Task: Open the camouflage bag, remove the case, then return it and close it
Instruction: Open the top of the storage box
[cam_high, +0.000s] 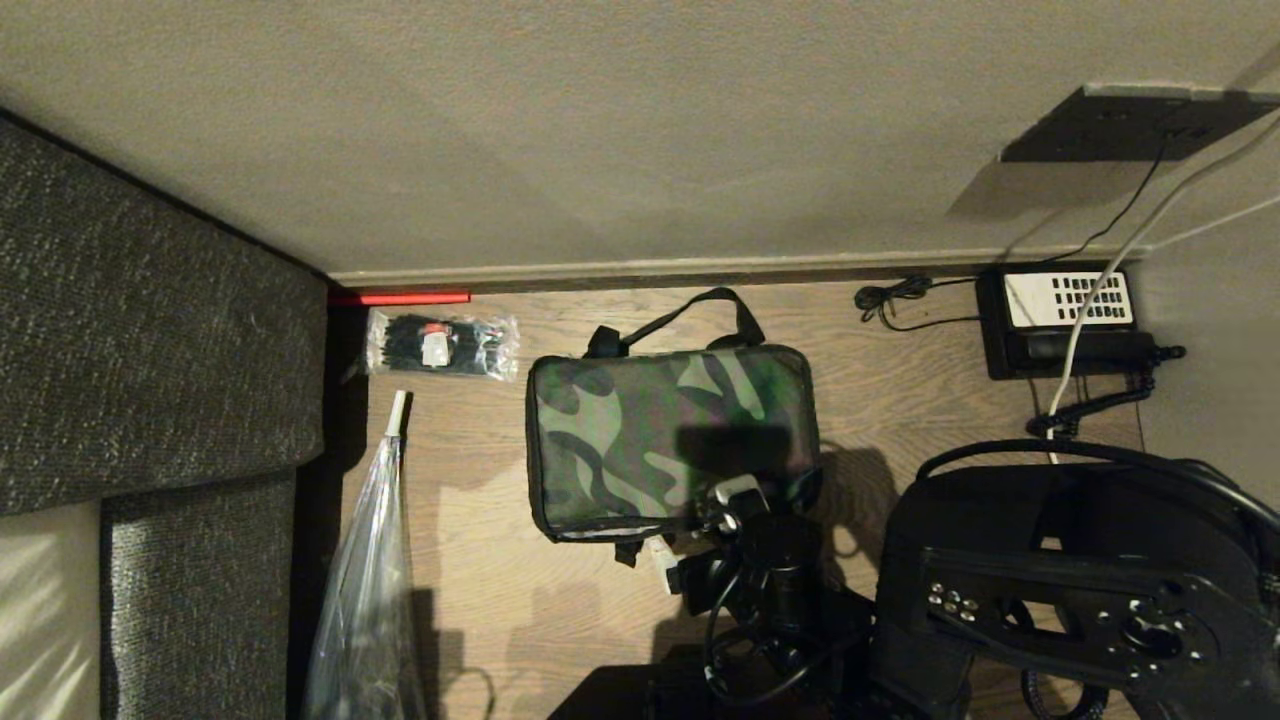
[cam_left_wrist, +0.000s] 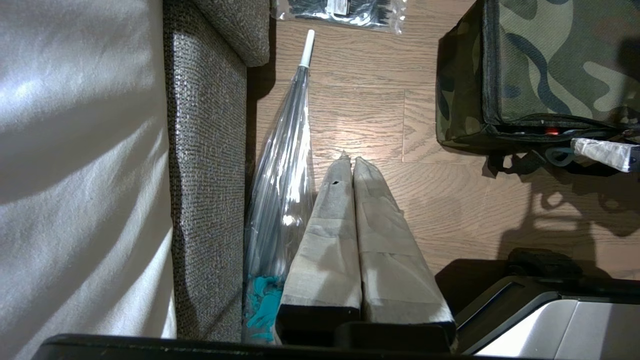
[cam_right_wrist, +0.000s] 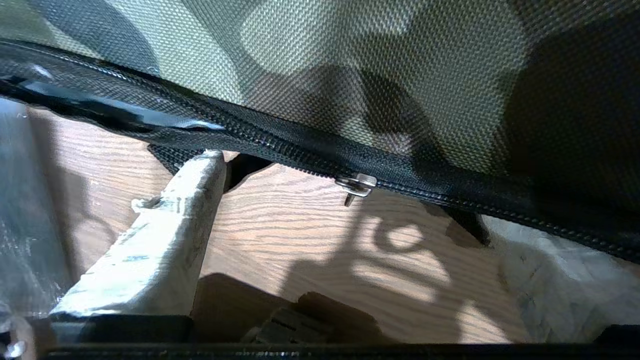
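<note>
No text can be read (anywhere here).

We see a wood floor (cam_high: 480, 520) under the tool, a beige wall (cam_high: 600, 130) with a baseboard (cam_high: 640, 270) beyond it, and a grey sofa (cam_high: 150, 340) well to its left.

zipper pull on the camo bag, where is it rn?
In the right wrist view the zipper pull hangs on the camouflage bag's near edge, over the wood floor, between the open jaws of the right gripper.
</note>
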